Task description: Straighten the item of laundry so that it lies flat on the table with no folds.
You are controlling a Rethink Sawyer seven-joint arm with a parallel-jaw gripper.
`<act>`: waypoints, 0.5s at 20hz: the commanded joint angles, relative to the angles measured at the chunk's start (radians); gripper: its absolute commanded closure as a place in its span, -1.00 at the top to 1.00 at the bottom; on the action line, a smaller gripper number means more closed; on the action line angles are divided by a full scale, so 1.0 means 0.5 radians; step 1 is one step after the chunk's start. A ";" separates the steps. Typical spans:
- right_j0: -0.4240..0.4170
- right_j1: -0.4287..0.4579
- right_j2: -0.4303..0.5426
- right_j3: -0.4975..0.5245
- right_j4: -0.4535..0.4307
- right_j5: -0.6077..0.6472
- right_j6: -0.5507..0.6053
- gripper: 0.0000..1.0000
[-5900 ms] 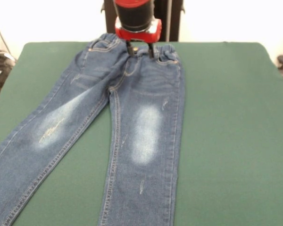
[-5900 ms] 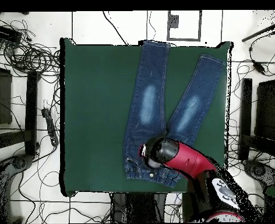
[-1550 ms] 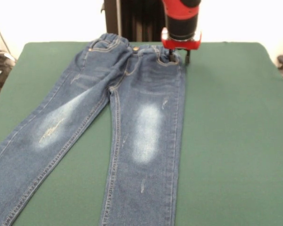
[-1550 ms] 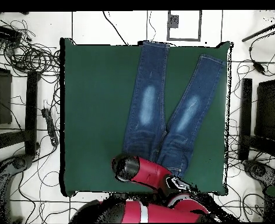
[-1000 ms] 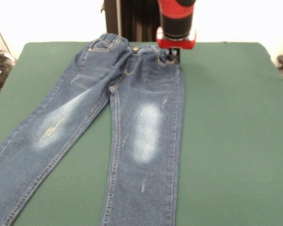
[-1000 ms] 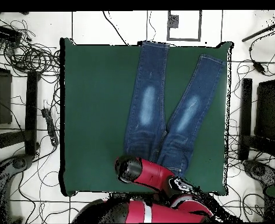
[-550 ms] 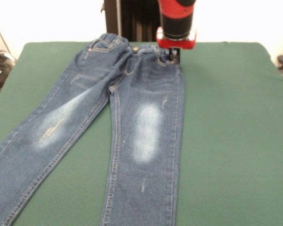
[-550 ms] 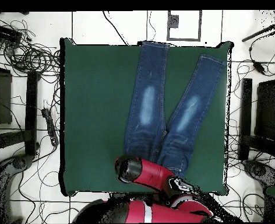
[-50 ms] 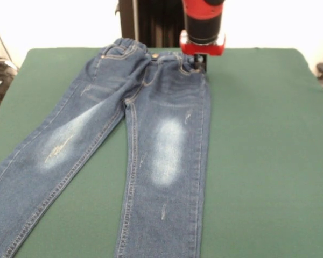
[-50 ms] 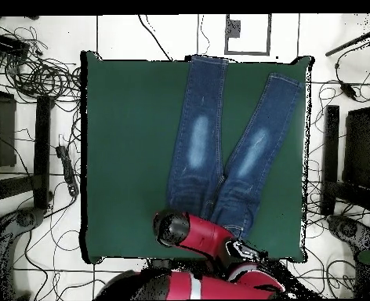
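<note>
A pair of small blue denim jeans lies front side up on the dark green surface, legs spread apart in a narrow V. In the front view the waistband sits at the far edge of the surface and both legs run toward the near edge, the left-hand leg angling outward and the right-hand leg running almost straight. Each thigh carries a faded whitish patch, and orange-tan stitching traces the seams and pockets. The fabric looks mostly flat, with slight puckering along the elastic waistband.

The red and black arm comes down at the waistband's right-hand corner, and the gripper is at that corner of the jeans, its dark tips close together at the fabric's edge. Whether they actually pinch the denim cannot be told. From overhead the arm's red body covers the waistband end of the jeans.
</note>
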 commanded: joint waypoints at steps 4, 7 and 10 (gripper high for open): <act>0.206 -0.146 0.109 0.107 0.360 0.029 0.723 -1.00; 0.183 -0.132 0.118 0.088 0.419 0.036 0.695 -1.00; 0.185 -0.169 0.110 0.077 0.465 0.078 0.667 -1.00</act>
